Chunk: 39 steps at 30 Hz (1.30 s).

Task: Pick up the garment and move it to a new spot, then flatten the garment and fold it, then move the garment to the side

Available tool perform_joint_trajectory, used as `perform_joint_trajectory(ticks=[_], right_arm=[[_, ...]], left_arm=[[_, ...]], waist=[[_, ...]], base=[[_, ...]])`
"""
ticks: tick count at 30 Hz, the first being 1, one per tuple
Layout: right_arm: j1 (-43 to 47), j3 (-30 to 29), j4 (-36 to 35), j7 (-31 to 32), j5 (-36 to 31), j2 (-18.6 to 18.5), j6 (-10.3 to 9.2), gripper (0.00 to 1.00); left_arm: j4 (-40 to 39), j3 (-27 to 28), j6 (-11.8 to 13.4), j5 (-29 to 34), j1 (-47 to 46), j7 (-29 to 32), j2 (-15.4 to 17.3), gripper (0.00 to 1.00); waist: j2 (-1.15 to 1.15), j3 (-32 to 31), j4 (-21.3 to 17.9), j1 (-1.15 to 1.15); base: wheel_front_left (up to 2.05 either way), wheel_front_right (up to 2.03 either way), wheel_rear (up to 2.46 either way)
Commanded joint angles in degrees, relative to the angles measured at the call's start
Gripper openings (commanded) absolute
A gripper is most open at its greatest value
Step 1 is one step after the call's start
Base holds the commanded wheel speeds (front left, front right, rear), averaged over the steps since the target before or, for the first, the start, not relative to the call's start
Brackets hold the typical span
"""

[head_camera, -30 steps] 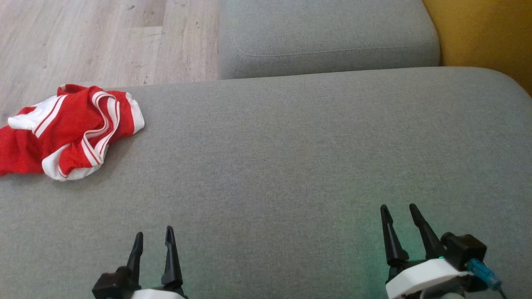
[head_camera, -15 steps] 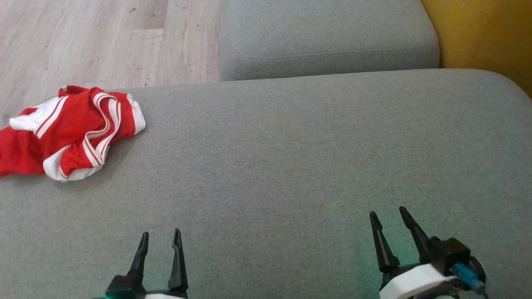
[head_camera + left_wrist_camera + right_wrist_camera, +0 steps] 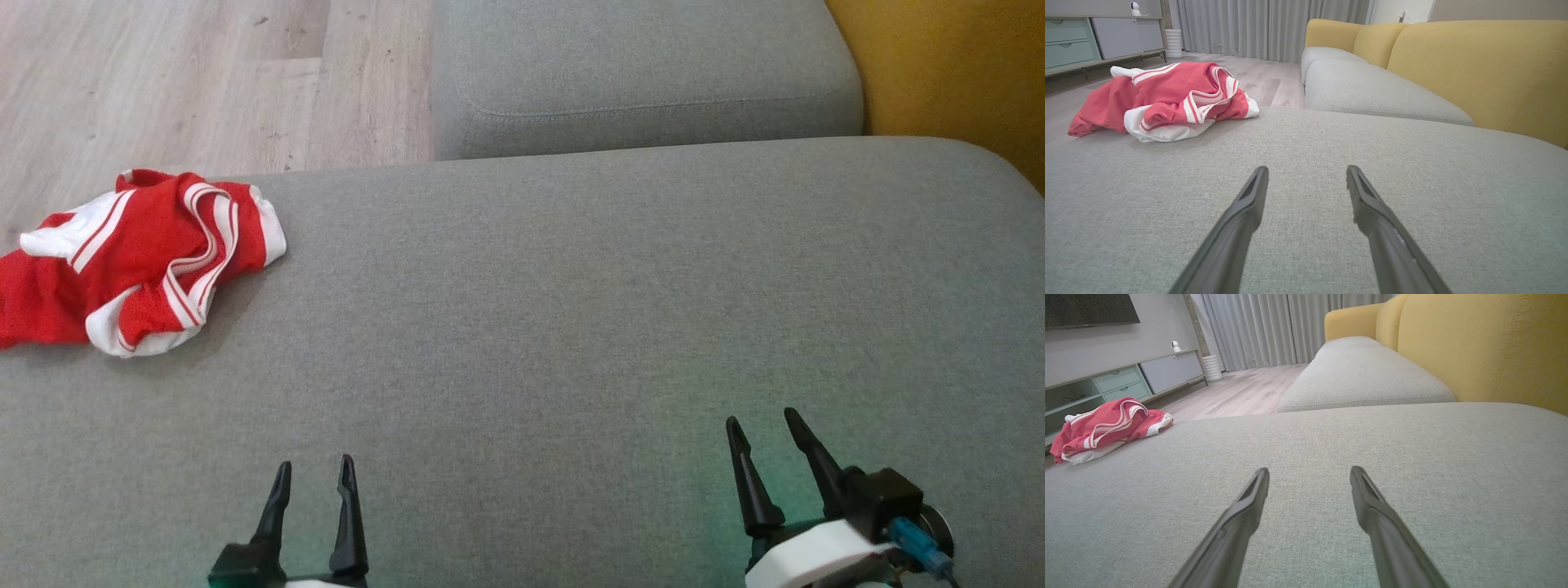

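Garment (image 3: 139,257) lies crumpled on the sofa seat (image 3: 571,286), not picked up yet, while the left pincer (image 3: 315,462) and right pincer (image 3: 761,416) wait well apart from it, spread and empty.

Along my left claw (image 3: 1307,169) I see its two dark fingers spread wide above the grey seat cushion (image 3: 1412,171), with bare fabric between them. The garment (image 3: 1167,102), red with white bands and stripes, lies crumpled on that cushion up and to the left, well apart from the fingertips. A second grey cushion (image 3: 1363,90) and the yellow backrest (image 3: 1486,69) run along the right, with wooden floor (image 3: 1274,77), grey curtains (image 3: 1274,24) and a drawer cabinet (image 3: 1094,36) beyond.
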Motion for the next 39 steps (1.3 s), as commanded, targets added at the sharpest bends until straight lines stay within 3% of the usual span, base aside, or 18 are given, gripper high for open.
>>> perform_joint_trajectory(ticks=[1,10,26,32,39], right_arm=[[-2.8,1.3,-1.6,-0.8,0.0,-0.5,0.23,1.0],[-2.4,0.7,-1.8,-0.8,0.0,-0.5,0.23,1.0],[-1.2,1.5,-2.1,-0.8,1.6,-0.5,0.23,1.0],[-1.4,1.9,-2.0,-0.8,2.1,-0.5,0.23,1.0],[-1.7,2.5,-1.7,-0.8,2.4,-0.5,0.23,1.0]], left_arm=[[-1.3,2.1,0.0,-0.1,-1.6,-0.7,0.3,1.0],[-0.9,1.6,0.2,-0.1,-1.7,-0.7,0.3,1.0],[-0.5,2.1,0.0,0.8,-1.7,-0.7,1.1,1.0],[-0.6,2.1,0.0,0.7,-1.5,-0.7,1.5,1.0],[-1.1,2.5,0.4,0.4,-1.3,-0.7,1.9,1.0]], waist=[[0.0,0.0,0.0,0.0],[0.0,-0.2,1.6,0.0],[0.0,-1.1,16.0,0.0],[0.0,-1.2,19.7,0.0],[0.0,-1.1,21.4,0.0]], base=[[0.0,0.0,0.0],[0.0,0.0,0.0],[0.0,0.0,0.0],[0.0,0.0,0.0],[0.0,0.0,0.0]])
